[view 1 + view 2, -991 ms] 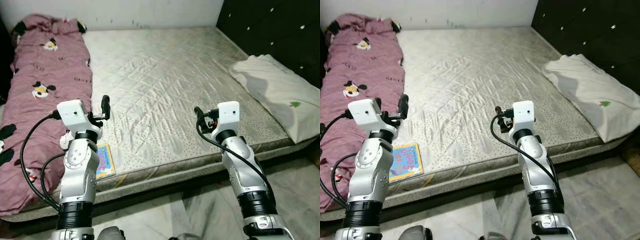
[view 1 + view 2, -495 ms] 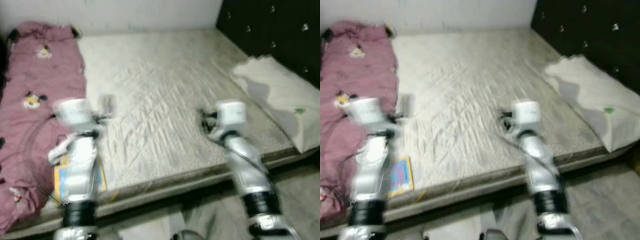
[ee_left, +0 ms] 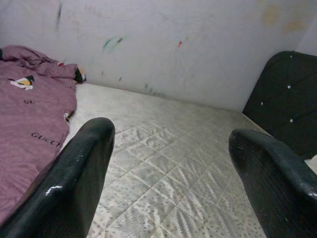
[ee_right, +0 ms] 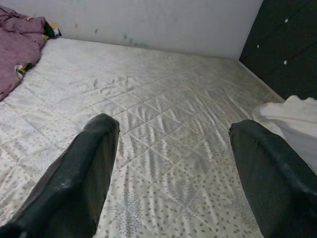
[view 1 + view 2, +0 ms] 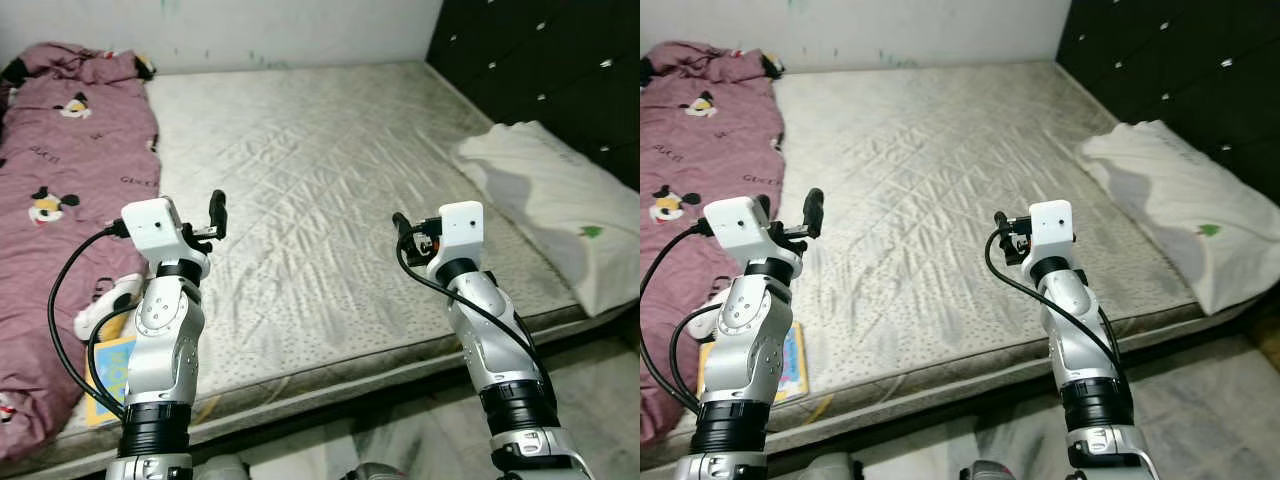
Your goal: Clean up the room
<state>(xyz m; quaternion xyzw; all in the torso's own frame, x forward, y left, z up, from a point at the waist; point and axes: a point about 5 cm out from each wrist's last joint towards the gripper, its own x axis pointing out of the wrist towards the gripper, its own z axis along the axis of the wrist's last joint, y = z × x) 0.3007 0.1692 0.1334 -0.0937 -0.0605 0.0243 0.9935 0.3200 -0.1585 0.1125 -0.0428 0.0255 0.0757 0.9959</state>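
Observation:
A wide quilted mattress [image 5: 320, 150] lies before me. A maroon blanket [image 5: 60, 200] with cartoon prints is heaped along its left side. A colourful children's book [image 5: 793, 362] rests at the mattress's front left edge, partly hidden behind my left arm. A white pillow [image 5: 545, 200] lies at the right by the dark headboard. Both arms are raised over the front edge. My left gripper [image 3: 171, 134] is open and holds nothing. My right gripper [image 4: 173, 124] is likewise open with bare mattress between its fingers.
A small white item [image 5: 100, 303] sits at the blanket's edge beside my left arm. The black padded headboard [image 5: 540, 70] closes the right side, and a marked white wall [image 5: 300, 30] stands behind the bed. Pale marble floor [image 5: 590, 400] runs along the front.
The whole view has shifted after a blurred moment, so the blanket and book sit further left in the picture. Both arms keep the same raised pose with open fingers.

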